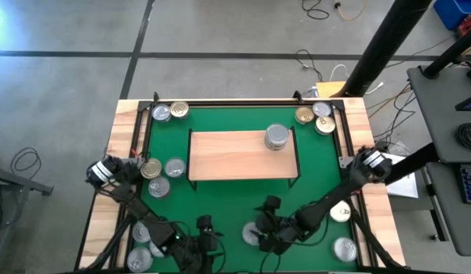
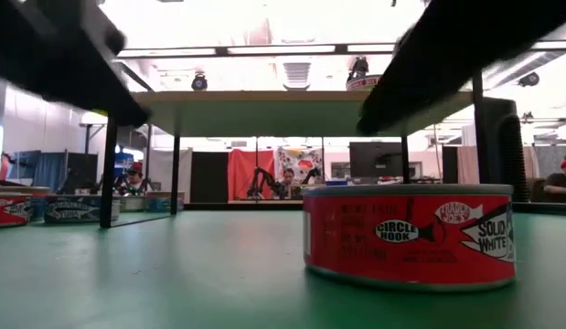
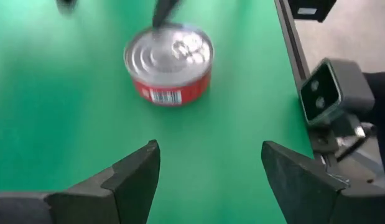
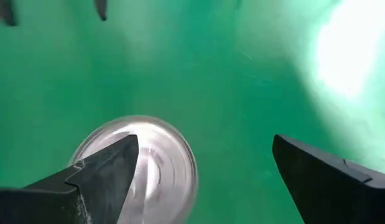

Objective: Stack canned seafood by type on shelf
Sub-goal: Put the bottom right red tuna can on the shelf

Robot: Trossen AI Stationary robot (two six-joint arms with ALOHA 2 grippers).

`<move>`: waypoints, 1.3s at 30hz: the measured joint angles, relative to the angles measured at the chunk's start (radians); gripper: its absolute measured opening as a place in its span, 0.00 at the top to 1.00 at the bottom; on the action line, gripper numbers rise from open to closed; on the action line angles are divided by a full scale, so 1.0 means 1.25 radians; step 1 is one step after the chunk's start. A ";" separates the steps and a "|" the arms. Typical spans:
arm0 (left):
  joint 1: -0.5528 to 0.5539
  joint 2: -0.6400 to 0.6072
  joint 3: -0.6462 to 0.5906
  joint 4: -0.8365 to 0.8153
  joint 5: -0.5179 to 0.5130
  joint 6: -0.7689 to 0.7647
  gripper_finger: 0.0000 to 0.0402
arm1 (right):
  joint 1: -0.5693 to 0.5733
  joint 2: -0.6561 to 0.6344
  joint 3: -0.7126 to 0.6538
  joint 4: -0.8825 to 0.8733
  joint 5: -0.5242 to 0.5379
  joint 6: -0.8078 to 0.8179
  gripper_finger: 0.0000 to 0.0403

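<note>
**Canned seafood waiting near the front edge as both arms hover low over the mat**

Canned seafood is lying scattered on the green mat: a pair at the far left corner, three at the far right corner, a cluster by the shelf's left end, and several near the front. Only one silver tin is sitting on the shelf, toward its right end.

The right gripper is hanging with its fingers spread wide and nothing between them, just above a silver-lidded tin that is showing partly behind one finger. To take it well, the arm is probably needing to shift sideways until the tin sits midway between both fingers, then lower squarely and close on the wall below the lid rim, since the tin is short and a high pinch could slip.

The left gripper is also standing open and empty, pointing at a red-labelled tin a little ahead of it. That tin may be the same one the right arm is over, though I cannot tell; if so, only one arm should be going in.

The high view is giving the full layout but hiding the front tins under the arms. The low view is showing the red label up close, which matters for sorting by type. Wrist views alone are revealing how the fingers line up.
</note>
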 joint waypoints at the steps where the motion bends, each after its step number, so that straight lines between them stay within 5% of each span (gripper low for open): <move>1: -0.003 0.000 -0.005 0.000 0.002 -0.022 0.34 | 0.006 -0.014 0.014 -0.059 -0.011 0.009 0.10; 7: -0.017 0.028 -0.014 0.035 -0.019 -0.068 0.34 | 0.049 -0.040 0.033 -0.356 -0.040 0.134 0.10; 14: -0.005 0.110 -0.014 0.169 -0.039 -0.053 0.34 | 0.078 -0.015 0.000 -0.278 -0.028 0.260 0.10; 39: 0.032 0.182 -0.003 0.210 -0.042 0.000 0.37 | 0.070 0.047 0.001 -0.173 0.006 0.156 0.10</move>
